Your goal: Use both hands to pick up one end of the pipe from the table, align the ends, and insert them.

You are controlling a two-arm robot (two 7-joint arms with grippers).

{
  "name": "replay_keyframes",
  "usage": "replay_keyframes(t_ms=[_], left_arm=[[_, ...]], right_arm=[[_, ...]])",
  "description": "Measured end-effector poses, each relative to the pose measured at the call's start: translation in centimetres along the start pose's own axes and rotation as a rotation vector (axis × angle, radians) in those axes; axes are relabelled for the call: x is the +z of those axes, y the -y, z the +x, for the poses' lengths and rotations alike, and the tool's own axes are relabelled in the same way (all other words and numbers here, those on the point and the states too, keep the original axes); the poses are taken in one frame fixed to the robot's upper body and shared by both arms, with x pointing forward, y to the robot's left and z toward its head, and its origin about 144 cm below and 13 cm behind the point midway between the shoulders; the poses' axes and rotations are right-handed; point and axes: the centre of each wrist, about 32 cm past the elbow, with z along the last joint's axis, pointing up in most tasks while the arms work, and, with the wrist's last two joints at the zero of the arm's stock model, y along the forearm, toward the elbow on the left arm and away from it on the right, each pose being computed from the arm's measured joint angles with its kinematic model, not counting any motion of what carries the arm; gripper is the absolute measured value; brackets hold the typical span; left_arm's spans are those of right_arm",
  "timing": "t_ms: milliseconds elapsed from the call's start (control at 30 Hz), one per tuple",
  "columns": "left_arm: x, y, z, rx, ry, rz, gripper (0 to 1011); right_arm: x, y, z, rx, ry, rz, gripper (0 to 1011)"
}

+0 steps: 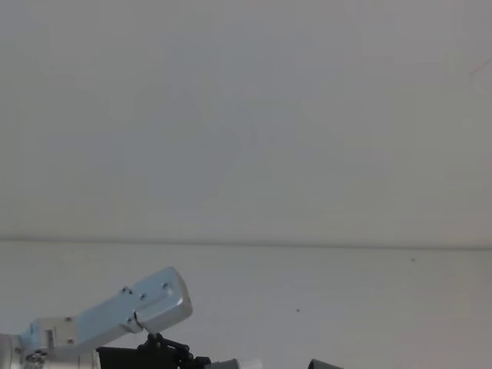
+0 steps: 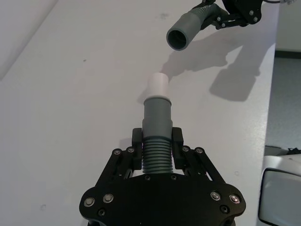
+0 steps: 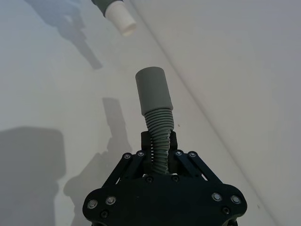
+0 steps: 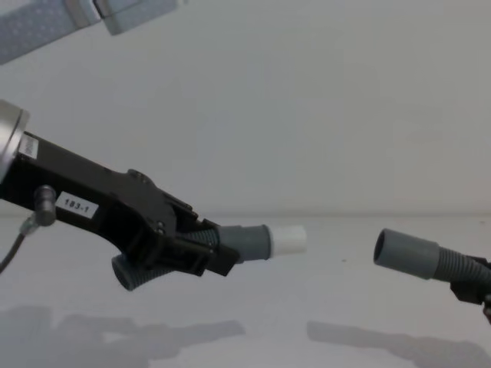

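The white tip [image 4: 288, 239] hangs in the air above the table [image 4: 330, 314], and everything else sits around it. Just behind the tip comes the grey cuff of the left piece [image 4: 244, 242]. Behind that, the left gripper [image 4: 211, 257], the one with the small white label [image 4: 78, 205], is clamped on the ribbed middle. The piece's far end [image 4: 126, 273] pokes out under the gripper. Facing the tip across an open gap is the socket [image 4: 386, 248] of the right piece [image 4: 414, 256], mouth turned toward the tip and a touch lower, not touching it. The right gripper [image 3: 160, 141] grips that piece by its ribbed part, farther from the tip than the socket. Shadows of both pieces lie on the table beneath the tip.
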Motion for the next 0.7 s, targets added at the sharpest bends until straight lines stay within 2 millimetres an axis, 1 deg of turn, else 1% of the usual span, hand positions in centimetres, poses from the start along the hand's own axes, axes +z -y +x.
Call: replay_keyframes(t_ms=[300, 700], left_arm=[[-0.1, 1.0, 0.0, 0.019, 0.063, -0.015, 327], [-0.2, 1.7, 0.0, 0.005, 0.105, -0.024, 327]], right_arm=[[0.1, 0.0, -0.3, 0.009, 0.024, -0.007, 157], [0.3, 0.1, -0.4, 0.026, 0.063, -0.015, 157]])
